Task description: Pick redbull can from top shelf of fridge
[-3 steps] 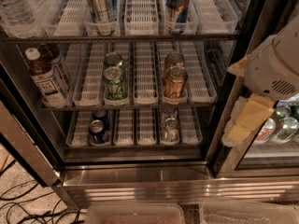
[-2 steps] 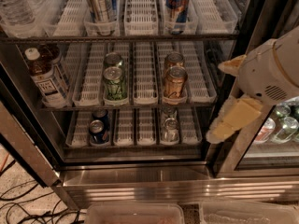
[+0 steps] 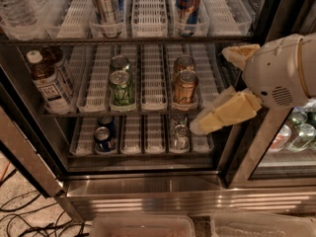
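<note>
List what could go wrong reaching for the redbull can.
The gripper, open, hangs at middle-shelf height, right of the copper can; rising, it might clip the top shelf edge. The redbull can stands behind a clear lip, so pulling straight out may snag. The similar silver can invites a wrong pick.

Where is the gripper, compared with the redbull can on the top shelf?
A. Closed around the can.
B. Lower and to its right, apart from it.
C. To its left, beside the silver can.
B: the gripper sits open at the right side of the fridge, level with the middle rack, while the redbull can stands untouched on the top shelf.
</note>
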You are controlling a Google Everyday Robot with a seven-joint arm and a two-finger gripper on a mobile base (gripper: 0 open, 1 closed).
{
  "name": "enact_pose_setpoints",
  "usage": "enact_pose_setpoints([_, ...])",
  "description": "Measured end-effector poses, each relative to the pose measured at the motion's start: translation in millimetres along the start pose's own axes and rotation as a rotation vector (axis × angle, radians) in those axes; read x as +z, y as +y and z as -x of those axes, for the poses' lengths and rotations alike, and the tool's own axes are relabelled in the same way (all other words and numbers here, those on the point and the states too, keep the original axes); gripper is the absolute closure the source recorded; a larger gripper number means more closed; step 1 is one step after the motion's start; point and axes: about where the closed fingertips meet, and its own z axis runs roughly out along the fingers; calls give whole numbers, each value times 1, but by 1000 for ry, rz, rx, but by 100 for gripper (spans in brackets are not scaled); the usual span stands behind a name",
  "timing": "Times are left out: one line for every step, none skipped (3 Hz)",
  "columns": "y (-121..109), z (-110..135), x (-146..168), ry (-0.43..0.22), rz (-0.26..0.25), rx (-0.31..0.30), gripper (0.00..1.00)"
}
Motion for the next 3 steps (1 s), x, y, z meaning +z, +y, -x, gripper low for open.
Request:
enact_pose_setpoints([4, 6, 7, -121, -32, 94, 0])
enact_pose_setpoints([6, 19, 4, -165, -28, 123, 0])
enact_pose_setpoints([10, 18, 4, -175, -56, 134, 0])
